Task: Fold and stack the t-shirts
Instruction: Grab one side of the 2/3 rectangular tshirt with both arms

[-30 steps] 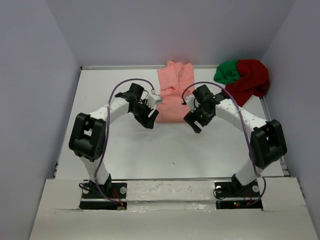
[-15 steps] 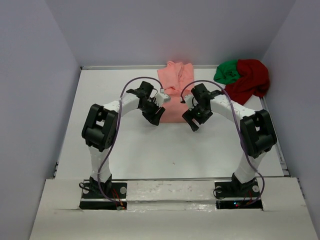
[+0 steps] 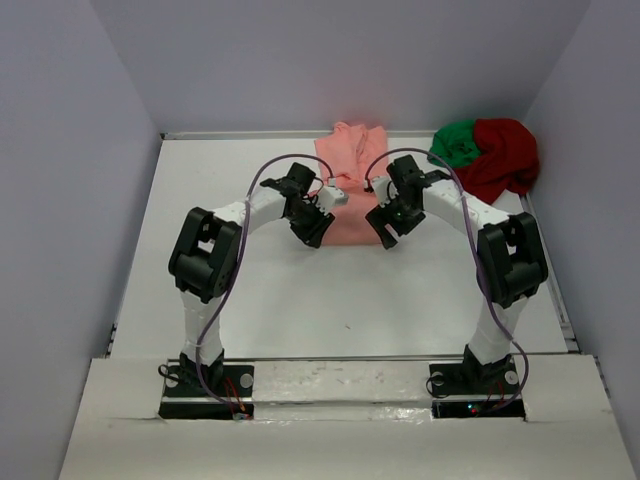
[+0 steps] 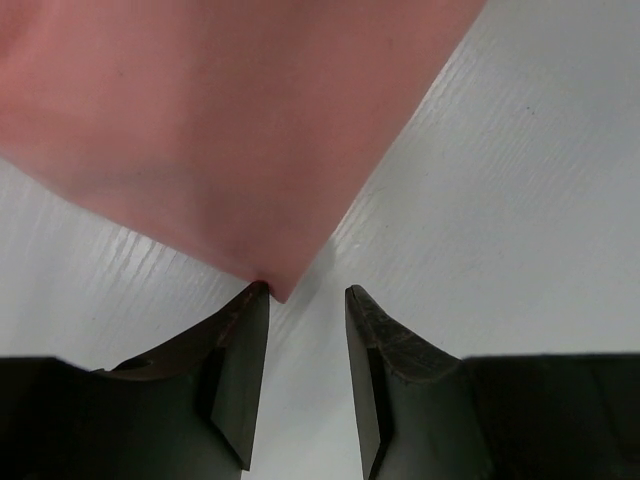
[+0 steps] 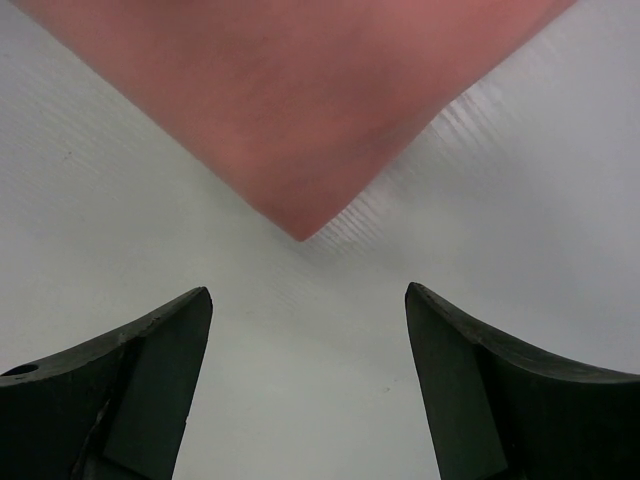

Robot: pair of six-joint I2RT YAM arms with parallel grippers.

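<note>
The salmon-pink t-shirt [image 3: 347, 170] lies folded into a long strip at the back middle of the table. My left gripper [image 3: 313, 230] is at its near left corner, and my right gripper [image 3: 386, 230] is at its near right corner. In the left wrist view the shirt [image 4: 230, 120] ends in a corner right at the tip of my left finger [image 4: 245, 360], and the left gripper [image 4: 306, 298] is narrowly open and empty. In the right wrist view the shirt corner [image 5: 300, 180] lies just ahead of my right gripper [image 5: 308, 296], which is wide open and empty. The green t-shirt [image 3: 455, 143] and the dark red t-shirt [image 3: 503, 155] lie crumpled together at the back right.
The white table [image 3: 300, 300] is walled at the back and on both sides. The crumpled pile sits in the back right corner against the wall. Purple cables loop above both arms.
Both grippers have moved back and inward to the near corners of the salmon-pink shirt. The shirts have not moved.
</note>
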